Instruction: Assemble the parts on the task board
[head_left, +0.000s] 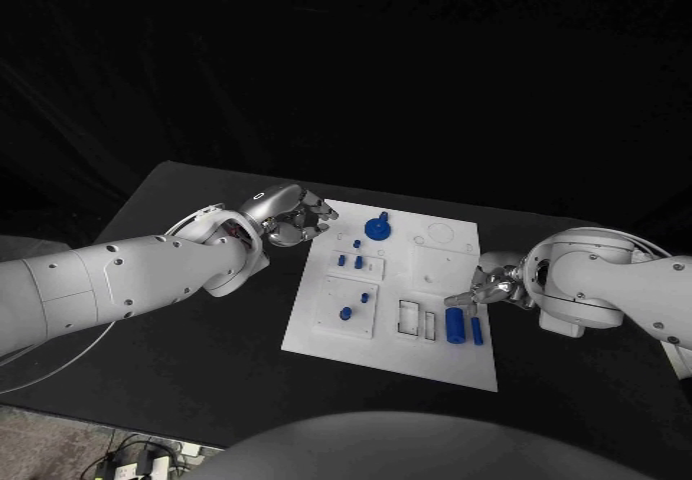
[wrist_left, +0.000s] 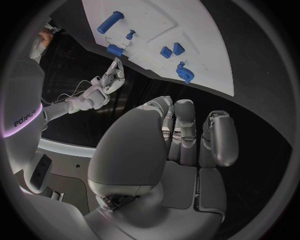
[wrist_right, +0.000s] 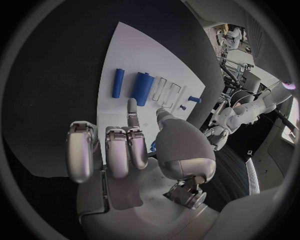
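Task board (head_left: 325, 325): a white plate lying at a slant in the middle of the black table (head_left: 173, 330), its long sides running from the near edge toward the far one.
Left hand (head_left: 293, 215): hovering at the board's far left corner, fingers curled in toward the palm with nothing between them; empty as far as I can see.
Right hand (head_left: 492, 285): over the board's right edge, fingers bent in and one reaching down toward the surface. From the wrist view a speck of blue peeks out beside the thumb, so it may be pinching a small part; I cannot tell for certain.
Blue knob (head_left: 378, 228): a round part standing near the board's far edge, between the two hands.
Small pegs (head_left: 349, 261): a little cluster just nearer than the knob, left of centre.
Blue cylinder (head_left: 456, 325): the thick one lying near the board's right edge, with a thinner blue rod (head_left: 477, 330) just beside it on the outer side.
Empty slots (head_left: 414, 317): rectangular outlines just left of the cylinder.
Stage: I judge the assembly to be early; most parts lie loose.
Risk: the right hand's fingers are close to the cylinder and rod; a careless sweep could roll them off the board's right edge. Pressing down on that edge could also skid the board on the table.
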